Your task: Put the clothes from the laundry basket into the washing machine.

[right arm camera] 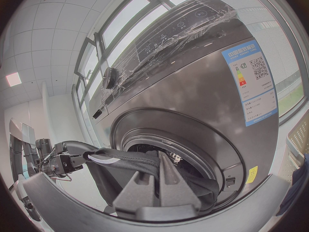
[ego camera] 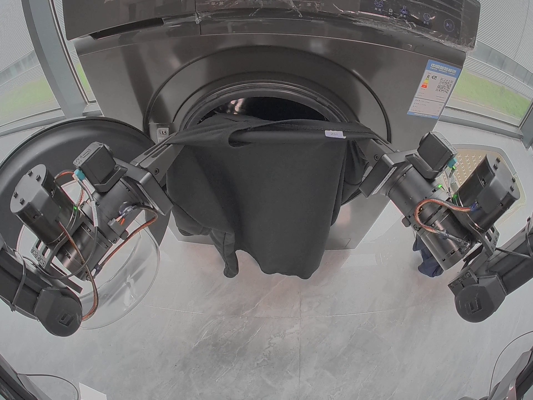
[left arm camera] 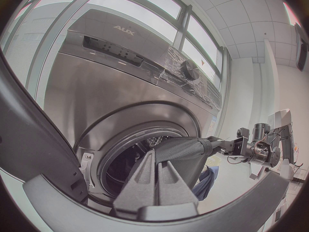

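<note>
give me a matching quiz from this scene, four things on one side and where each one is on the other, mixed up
Things
1. black garment
2. machine door
3. blue cloth
4. energy label

Places
A. stuck on the washing machine front, upper right
B. hanging across the drum opening
C. low beside the machine, on the robot's right
D. swung open on the robot's left

Pairs: 1-B, 2-D, 3-C, 4-A
</note>
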Controlling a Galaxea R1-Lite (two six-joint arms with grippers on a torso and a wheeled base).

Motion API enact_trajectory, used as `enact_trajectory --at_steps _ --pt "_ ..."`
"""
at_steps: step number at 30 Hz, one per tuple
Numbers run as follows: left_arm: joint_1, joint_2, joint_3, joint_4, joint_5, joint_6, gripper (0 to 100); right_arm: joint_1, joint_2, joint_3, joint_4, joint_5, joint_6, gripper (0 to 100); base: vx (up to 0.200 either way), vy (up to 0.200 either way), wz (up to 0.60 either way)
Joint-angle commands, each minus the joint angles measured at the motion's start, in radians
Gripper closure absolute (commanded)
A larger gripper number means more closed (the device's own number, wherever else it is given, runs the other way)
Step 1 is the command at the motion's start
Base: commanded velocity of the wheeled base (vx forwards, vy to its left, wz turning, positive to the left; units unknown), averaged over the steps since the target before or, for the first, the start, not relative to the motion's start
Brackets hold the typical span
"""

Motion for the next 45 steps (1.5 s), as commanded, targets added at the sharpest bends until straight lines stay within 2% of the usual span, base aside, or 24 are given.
enact_trajectory --at_steps 1,7,8,9,12,15,18,22,29,37,45 --pt "0.001 0.001 0.004 0.000 0.000 -0.001 100 0.000 0.003 0.003 -0.001 0.001 0.002 100 0.000 0.000 0.00" --pt "-0.010 0.003 0.003 0.000 -0.002 -0.001 100 0.000 0.003 0.029 -0.003 0.003 0.002 100 0.000 0.000 0.00" --pt "-0.030 0.004 0.003 0.000 -0.002 -0.001 100 0.000 0.006 0.043 -0.003 0.004 0.002 100 0.000 0.000 0.00" --pt "-0.045 0.006 0.006 0.000 -0.002 -0.001 100 0.002 0.009 0.052 -0.003 0.004 0.002 0 0.000 0.000 0.00" --pt "-0.096 0.020 0.006 0.000 0.000 -0.001 100 0.016 0.047 0.091 0.005 0.004 0.008 0 0.000 0.000 0.00" --pt "-0.116 0.041 -0.039 0.015 0.000 -0.001 100 0.019 0.140 0.154 0.011 0.013 0.000 0 0.000 0.000 0.00" --pt "-0.156 0.058 -0.100 0.049 0.004 -0.001 100 0.031 0.241 0.154 0.002 0.020 -0.007 0 0.000 0.000 0.00" --pt "-0.190 0.083 -0.146 0.083 0.013 0.000 100 0.037 0.330 0.092 0.001 0.043 -0.015 0 0.000 0.000 0.00" --pt "-0.200 0.121 -0.169 0.069 0.013 0.002 100 0.045 0.426 -0.009 -0.003 0.079 -0.020 0 0.000 0.000 0.00" --pt "-0.208 0.126 -0.171 0.066 0.012 0.002 100 0.096 0.511 -0.139 -0.003 0.081 -0.021 0 0.000 0.000 0.00" --pt "-0.214 0.112 -0.171 0.066 0.012 0.002 100 0.091 0.615 -0.281 -0.001 0.076 -0.024 0 0.000 0.000 0.00"
